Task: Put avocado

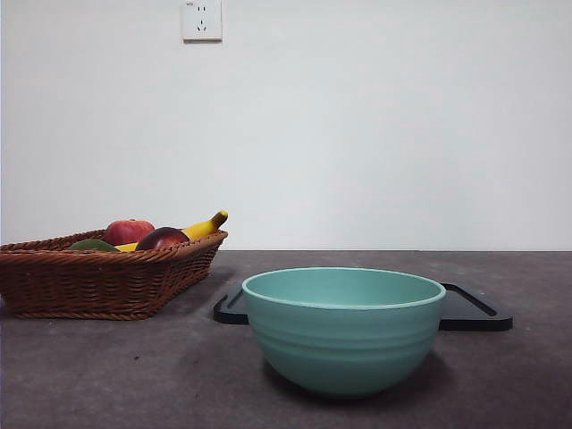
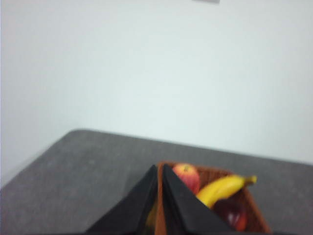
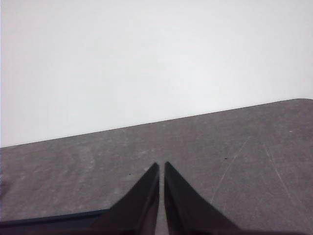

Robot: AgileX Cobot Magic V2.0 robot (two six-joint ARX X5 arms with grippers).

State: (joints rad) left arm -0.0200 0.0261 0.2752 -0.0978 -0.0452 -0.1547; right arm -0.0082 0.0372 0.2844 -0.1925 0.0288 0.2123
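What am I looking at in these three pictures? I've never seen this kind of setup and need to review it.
This is a two-armed robot at a grey table. One picture comes from a low camera looking level across the table; the other two come from cameras on each arm's wrist. The black wedges at their bottom edges are the jaws, closed and holding nothing: left gripper, right gripper.

On the table stand a wicker basket, a teal bowl and, behind the bowl, a black tray. The basket holds a red apple, a banana, a dark reddish fruit and the green avocado, barely showing above the rim. The left arm hangs near the basket; nothing has been picked up.
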